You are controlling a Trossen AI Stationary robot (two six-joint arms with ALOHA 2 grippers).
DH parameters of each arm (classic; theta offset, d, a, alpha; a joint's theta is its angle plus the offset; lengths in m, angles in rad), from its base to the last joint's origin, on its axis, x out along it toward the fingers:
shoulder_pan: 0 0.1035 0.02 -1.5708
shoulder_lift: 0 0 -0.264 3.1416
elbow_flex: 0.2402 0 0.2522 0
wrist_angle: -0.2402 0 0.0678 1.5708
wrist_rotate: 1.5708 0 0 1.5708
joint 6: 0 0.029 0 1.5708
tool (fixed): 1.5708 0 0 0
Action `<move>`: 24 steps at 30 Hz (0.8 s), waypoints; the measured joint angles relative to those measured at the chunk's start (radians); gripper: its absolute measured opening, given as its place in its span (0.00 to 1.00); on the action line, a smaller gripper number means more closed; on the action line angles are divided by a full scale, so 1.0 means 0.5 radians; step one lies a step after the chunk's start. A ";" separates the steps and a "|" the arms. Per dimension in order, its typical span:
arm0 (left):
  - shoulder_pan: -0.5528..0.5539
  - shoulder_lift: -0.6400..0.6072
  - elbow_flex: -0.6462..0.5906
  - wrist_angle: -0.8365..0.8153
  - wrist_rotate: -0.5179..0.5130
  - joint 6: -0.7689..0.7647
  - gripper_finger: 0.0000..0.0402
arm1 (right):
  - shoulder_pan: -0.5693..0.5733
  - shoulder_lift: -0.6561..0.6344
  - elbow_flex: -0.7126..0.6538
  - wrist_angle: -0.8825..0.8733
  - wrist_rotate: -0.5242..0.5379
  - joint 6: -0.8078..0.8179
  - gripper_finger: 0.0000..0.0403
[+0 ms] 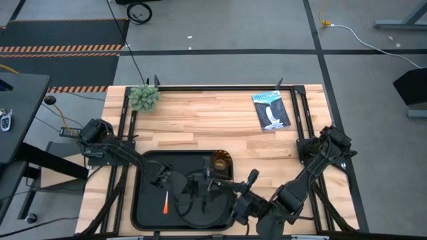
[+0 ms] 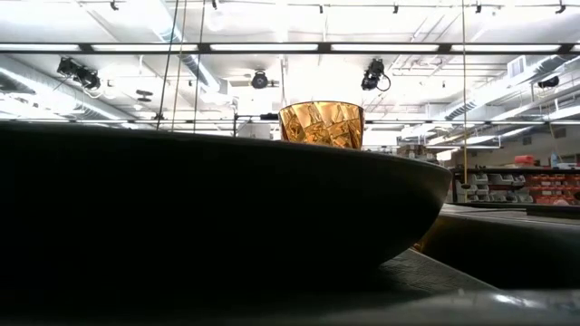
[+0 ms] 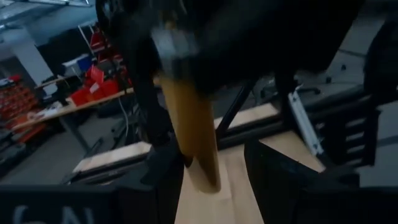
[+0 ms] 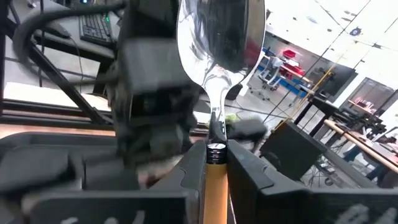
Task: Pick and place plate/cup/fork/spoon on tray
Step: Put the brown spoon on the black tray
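Observation:
The black tray point(image 1: 143, 200) lies at the table's near edge. The round black plate point(image 1: 200, 213) lies in its right half, partly under my arms. The amber cup point(image 1: 222, 162) stands upright at the tray's far right corner and shows in the low view point(image 2: 322, 124) behind a dark rim. The fork's orange handle point(image 1: 165, 203) lies on the tray, left of the plate. My right gripper point(image 1: 212, 182) is over the plate, shut on the spoon point(image 4: 217, 37). My left gripper point(image 1: 167, 179) is open close beside it; an amber handle point(image 3: 193, 137) stands between its fingers. My right gripper pinches the spoon between its two fingers at the top of the orange handle point(image 4: 215, 163), just below the silver neck. The fingers lie along the handle. The bowl point(image 4: 221, 31) sticks out past the fingertips, clear of the tray. My left gripper: I cannot tell whether it touches the handle.
A green tuft-like plant point(image 1: 143, 97) sits at the table's far left corner. A dark printed packet point(image 1: 271, 111) lies at the far right. Bare wood point(image 1: 200, 123) stretches between them, beyond the tray.

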 joint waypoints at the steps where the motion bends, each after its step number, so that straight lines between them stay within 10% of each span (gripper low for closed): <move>1: -0.003 -0.010 0.002 0.003 0.000 -0.006 0.44 | 0.006 0.000 -0.001 -0.001 0.004 -0.001 0.13; 24: 0.011 -0.018 0.003 0.081 0.005 -0.139 0.22 | 0.016 -0.001 -0.001 0.017 -0.005 0.032 0.13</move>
